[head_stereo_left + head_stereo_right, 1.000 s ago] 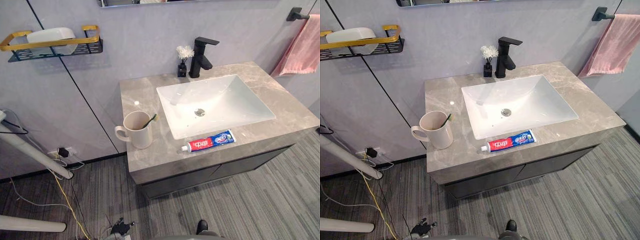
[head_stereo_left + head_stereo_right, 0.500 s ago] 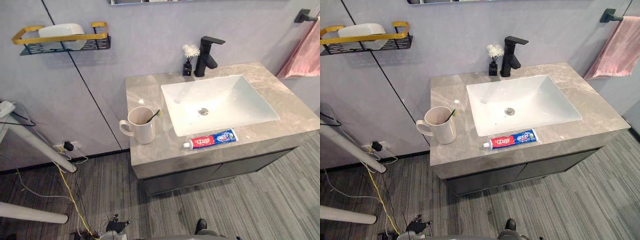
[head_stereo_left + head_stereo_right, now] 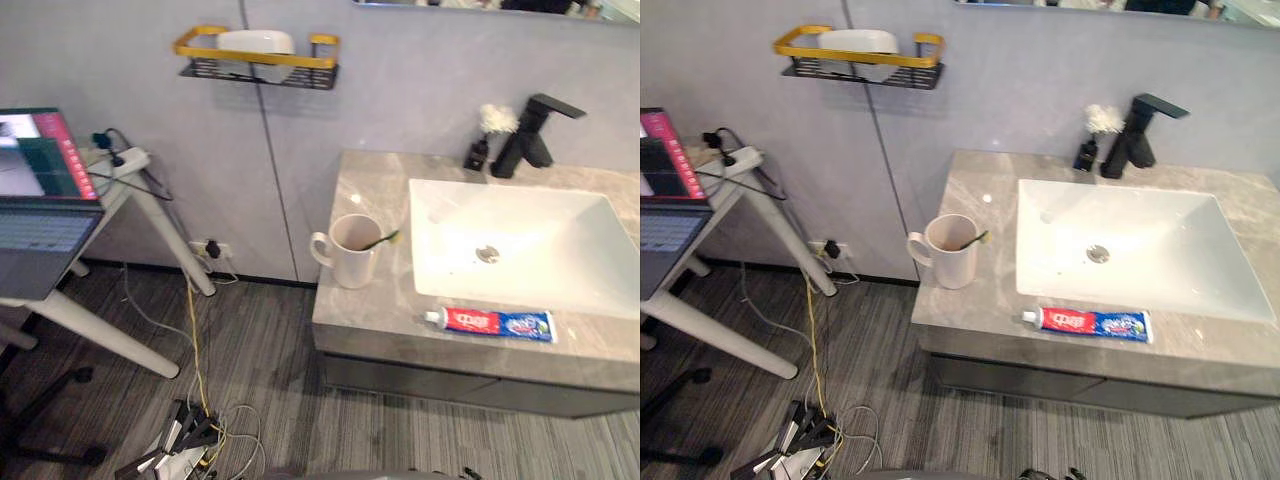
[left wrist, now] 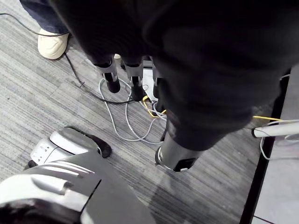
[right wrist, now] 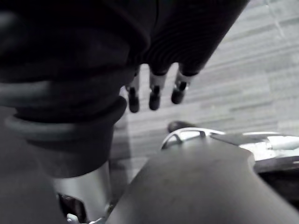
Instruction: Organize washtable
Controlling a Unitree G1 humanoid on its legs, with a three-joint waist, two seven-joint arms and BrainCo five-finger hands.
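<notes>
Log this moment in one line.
left hand open, empty | right hand open, empty | toothpaste lying on counter | toothbrush in cup

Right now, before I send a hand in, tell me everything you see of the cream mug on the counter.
The cream, ceramic-looking mug stands upright on the grey marbled counter near its left edge, apart from the white sink basin. Its loop handle points left, towards that edge. A green toothbrush leans inside, its end poking over the rim on the sink side. Nothing else touches it.
</notes>
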